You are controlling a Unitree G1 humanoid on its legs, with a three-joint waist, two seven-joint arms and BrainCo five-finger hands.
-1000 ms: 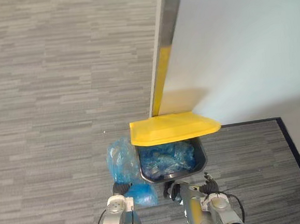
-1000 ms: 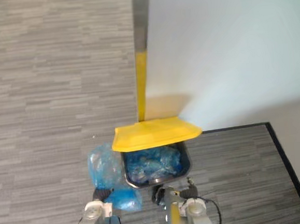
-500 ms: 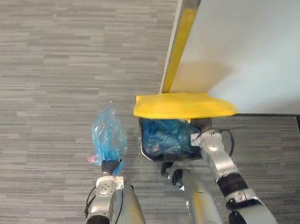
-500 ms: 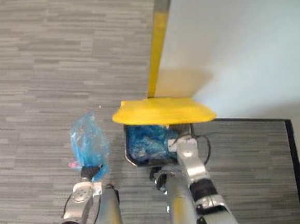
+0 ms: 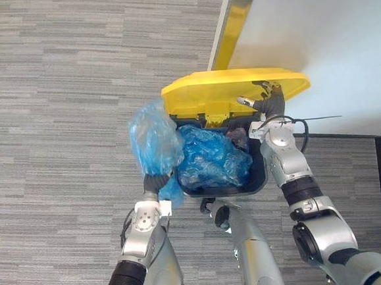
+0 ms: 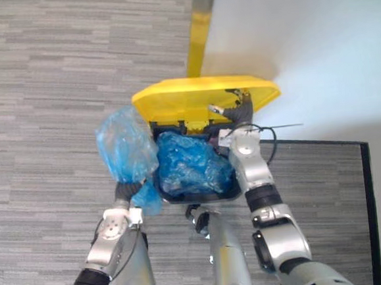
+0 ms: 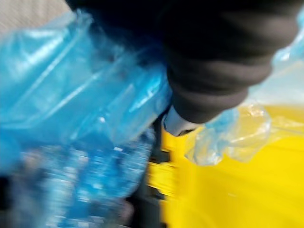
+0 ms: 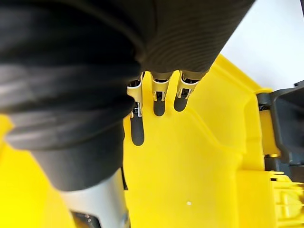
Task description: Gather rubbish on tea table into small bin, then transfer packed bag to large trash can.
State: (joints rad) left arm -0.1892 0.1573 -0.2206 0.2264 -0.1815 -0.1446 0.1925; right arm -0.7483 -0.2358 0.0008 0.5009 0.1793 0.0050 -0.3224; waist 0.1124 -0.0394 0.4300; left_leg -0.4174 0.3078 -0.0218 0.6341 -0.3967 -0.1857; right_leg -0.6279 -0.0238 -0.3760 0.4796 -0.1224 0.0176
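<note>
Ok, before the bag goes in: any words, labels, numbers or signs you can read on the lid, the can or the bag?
None: no text can be read in any view.
yellow lid: plain underside, no label, where the right hand props it open.
blue bag: gripped by the left hand, plain plastic, no print.
large trash can: dark wall, no marking shows.
</note>
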